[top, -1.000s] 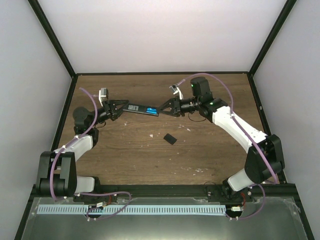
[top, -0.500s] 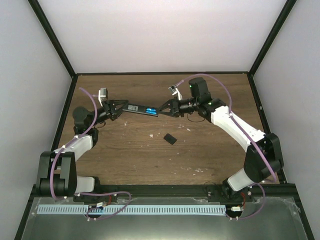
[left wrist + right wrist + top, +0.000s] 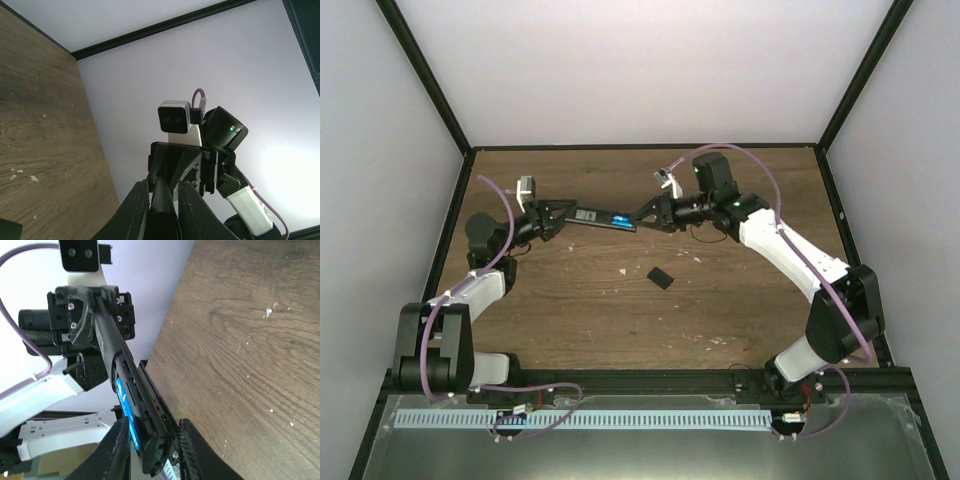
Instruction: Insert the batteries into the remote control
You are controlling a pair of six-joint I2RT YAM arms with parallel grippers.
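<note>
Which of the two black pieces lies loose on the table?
The short cover, lying by itself. The long remote is held by the left tool, its other end within the right tool.

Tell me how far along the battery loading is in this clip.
Done: blue batteries already sit in the bay of the remote control. In hand: the left pincer grips one end of the remote above the table; the right pincer brackets the other end, clamping unclear. Left: the black cover lies on the table, not yet fitted.
</note>
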